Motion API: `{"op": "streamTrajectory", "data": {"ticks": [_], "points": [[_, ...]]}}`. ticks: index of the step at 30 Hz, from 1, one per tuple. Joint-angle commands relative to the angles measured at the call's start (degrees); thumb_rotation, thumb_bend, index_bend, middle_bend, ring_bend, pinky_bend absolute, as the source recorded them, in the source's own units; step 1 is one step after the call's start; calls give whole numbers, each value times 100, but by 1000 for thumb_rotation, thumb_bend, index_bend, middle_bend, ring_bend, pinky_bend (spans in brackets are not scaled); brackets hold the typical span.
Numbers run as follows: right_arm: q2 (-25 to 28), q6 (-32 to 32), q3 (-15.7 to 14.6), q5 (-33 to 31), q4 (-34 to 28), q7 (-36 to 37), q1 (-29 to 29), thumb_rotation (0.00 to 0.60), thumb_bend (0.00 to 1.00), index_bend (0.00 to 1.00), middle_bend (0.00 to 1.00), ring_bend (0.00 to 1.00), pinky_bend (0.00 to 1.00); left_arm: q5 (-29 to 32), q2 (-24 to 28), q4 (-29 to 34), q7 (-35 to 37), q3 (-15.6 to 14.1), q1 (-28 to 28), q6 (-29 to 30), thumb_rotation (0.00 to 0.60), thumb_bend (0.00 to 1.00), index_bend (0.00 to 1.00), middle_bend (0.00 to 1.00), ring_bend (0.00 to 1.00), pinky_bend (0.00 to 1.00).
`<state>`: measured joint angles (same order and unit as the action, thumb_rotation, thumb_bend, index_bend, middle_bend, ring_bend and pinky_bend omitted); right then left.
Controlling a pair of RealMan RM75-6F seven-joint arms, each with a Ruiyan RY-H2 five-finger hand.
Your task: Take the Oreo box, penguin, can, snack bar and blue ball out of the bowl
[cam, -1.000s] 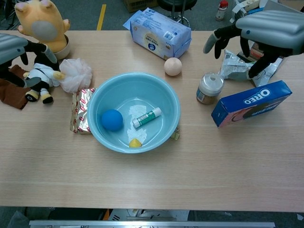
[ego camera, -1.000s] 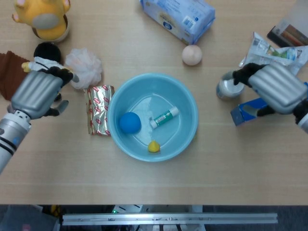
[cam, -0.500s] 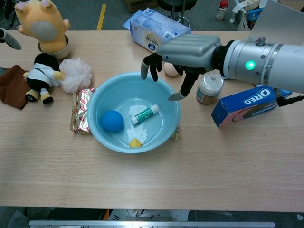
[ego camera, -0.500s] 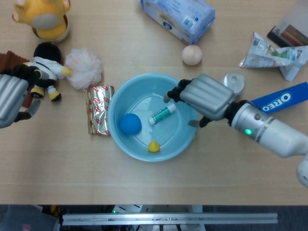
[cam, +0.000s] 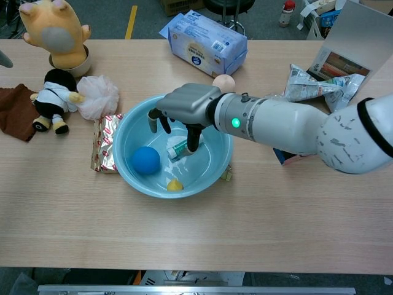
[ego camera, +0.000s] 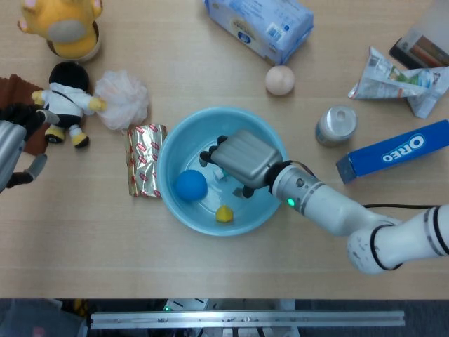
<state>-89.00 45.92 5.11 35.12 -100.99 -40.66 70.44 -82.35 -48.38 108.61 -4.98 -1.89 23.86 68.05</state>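
Observation:
The light blue bowl (ego camera: pixel 170 149) (cam: pixel 130 125) holds the blue ball (ego camera: pixel 190 185) (cam: pixel 145 158) at its left side. My right hand (ego camera: pixel 242 159) (cam: pixel 186 108) hangs inside the bowl just right of the ball, fingers spread downward and holding nothing. The penguin (ego camera: pixel 67 95) (cam: pixel 52 98) lies at the far left, and the foil snack bar (ego camera: pixel 144 160) (cam: pixel 103 144) rests against the bowl's left rim. The can (ego camera: pixel 335 125) and the Oreo box (ego camera: pixel 393 151) stand to the right. My left hand (ego camera: pixel 14 144) is at the left edge, empty, below the penguin.
A glue stick (cam: pixel 178 147) and a small yellow piece (ego camera: pixel 224 214) (cam: pixel 175 184) lie in the bowl. A white puff (ego camera: pixel 122 98), a yellow plush (ego camera: pixel 64 27), a blue tissue pack (ego camera: pixel 261 24), a beige ball (ego camera: pixel 279 80) and a crumpled wrapper (ego camera: pixel 400 81) ring the table's far side.
My right hand swung left from beside the can and Oreo box into the bowl, over the glue stick. My left hand drew back to the left edge, leaving the penguin lying there.

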Motion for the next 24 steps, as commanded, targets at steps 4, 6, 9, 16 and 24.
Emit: {"op": "streamTrajectory", "data": {"ticks": [4, 6, 9, 16, 24], "points": [[-448, 140, -69, -358, 392, -168, 237, 600, 162, 288, 410, 296, 541, -102, 36, 3, 62, 9, -67, -4, 600, 358, 266, 265, 221, 326], [-607, 162, -86, -441, 539, -207, 301, 600, 162, 288, 409, 296, 541, -123, 47, -2, 90, 14, -89, -13, 600, 357, 266, 264, 221, 325], [-813, 142, -51, -565, 737, -183, 373, 600, 161, 288, 409, 296, 541, -146, 64, -18, 139, 26, -112, -33, 600, 358, 267, 264, 220, 325], [-1201, 148, -39, -720, 1163, -309, 572, 600, 120, 288, 410, 296, 541, -183, 91, -60, 237, 62, -141, -98, 600, 357, 266, 264, 219, 323], [-1514, 155, -11, -904, 1496, -450, 738, 600, 80, 288, 409, 296, 541, -268, 124, -74, 332, 95, -163, -140, 600, 357, 266, 264, 219, 323]]}}
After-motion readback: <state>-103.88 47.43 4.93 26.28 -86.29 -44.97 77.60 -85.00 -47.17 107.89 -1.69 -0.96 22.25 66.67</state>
